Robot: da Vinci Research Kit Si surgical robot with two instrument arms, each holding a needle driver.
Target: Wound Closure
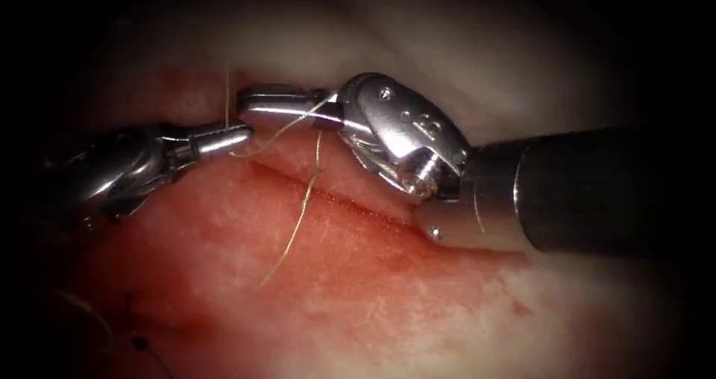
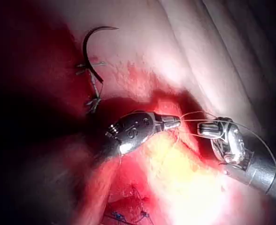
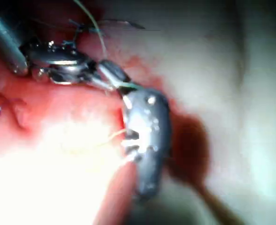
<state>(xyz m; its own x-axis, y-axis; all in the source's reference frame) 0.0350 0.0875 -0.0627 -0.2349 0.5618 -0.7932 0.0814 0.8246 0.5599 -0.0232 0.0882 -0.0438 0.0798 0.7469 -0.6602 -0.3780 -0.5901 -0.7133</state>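
Thread [image 1: 302, 204] is pinched in the closed left tool [image 1: 235, 136], just left of the cut [image 1: 350, 204], its shaft lying low and reaching toward the cut. More thread is seen draped round the right tool [image 1: 257, 103], jaws closed, wrist bent sharply above the cut; what they grip cannot be told. Tension is judged best kept gentle and even on the tissue [image 1: 388, 297]. Needle [image 2: 92, 54] is left lying free on the tissue, well away from the cut, held by neither tool.
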